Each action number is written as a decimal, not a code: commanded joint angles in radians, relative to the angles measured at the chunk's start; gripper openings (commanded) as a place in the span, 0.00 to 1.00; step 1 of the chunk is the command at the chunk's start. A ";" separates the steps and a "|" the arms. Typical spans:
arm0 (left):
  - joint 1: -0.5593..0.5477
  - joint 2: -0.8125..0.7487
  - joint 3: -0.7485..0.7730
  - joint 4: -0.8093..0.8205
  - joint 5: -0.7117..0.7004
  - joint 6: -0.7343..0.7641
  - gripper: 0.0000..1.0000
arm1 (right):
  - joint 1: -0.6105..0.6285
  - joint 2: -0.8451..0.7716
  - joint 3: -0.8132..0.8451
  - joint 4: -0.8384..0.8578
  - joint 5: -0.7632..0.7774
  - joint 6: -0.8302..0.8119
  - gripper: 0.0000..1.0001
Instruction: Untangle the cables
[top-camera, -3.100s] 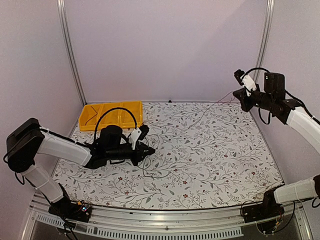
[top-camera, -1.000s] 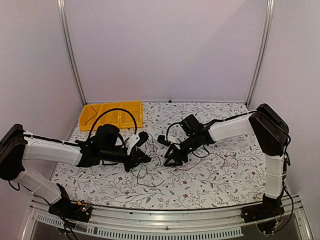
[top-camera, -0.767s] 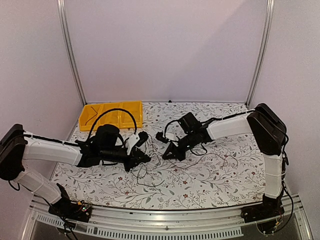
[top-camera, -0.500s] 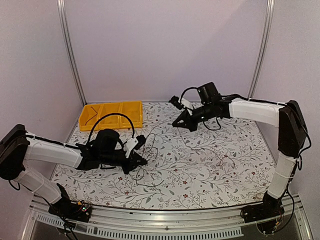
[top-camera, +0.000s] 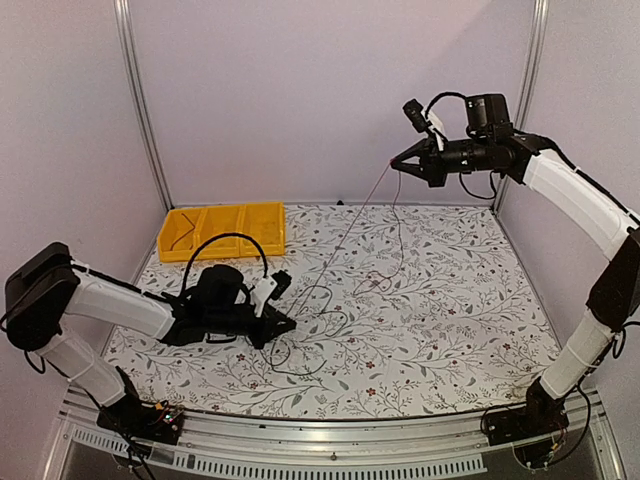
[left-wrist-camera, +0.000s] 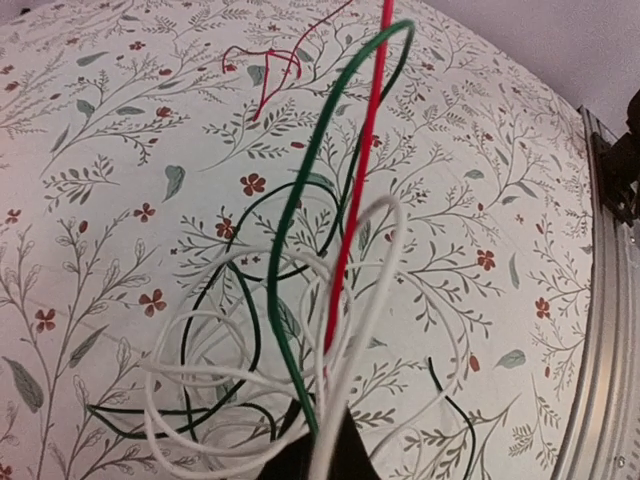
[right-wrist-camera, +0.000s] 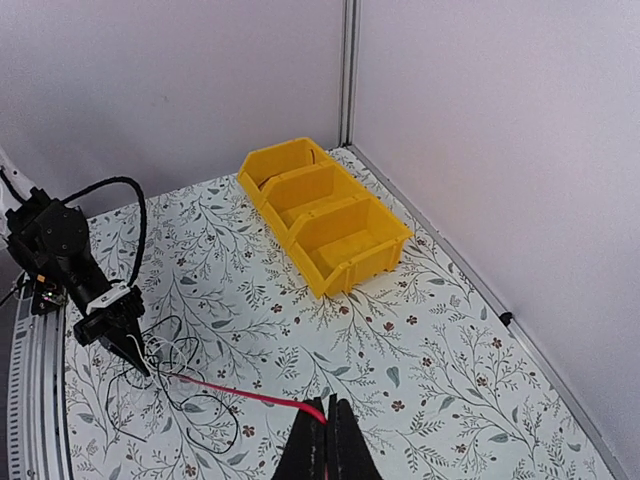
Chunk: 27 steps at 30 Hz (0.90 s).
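Red cable, right gripper to left gripper

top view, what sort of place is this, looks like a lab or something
Most likely a lab test booth for robots: two arms bolted at the near edge of a table, plain walls framed by metal posts, and a yellow bin and thin wires on the flowered cloth.

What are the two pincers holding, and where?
Right pincer: the thin red wire, partway along its length. Left pincer: the knot of thin white, green and red wires, where they bunch.
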 joint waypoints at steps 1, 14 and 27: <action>-0.010 0.074 0.013 -0.171 -0.043 -0.013 0.11 | -0.065 -0.027 0.138 0.111 0.029 0.096 0.00; -0.011 0.071 -0.011 -0.103 -0.047 -0.033 0.21 | -0.064 -0.001 0.266 0.056 -0.024 0.118 0.00; -0.016 -0.339 0.135 -0.354 -0.195 0.013 0.67 | -0.017 -0.043 0.154 0.026 0.012 0.034 0.00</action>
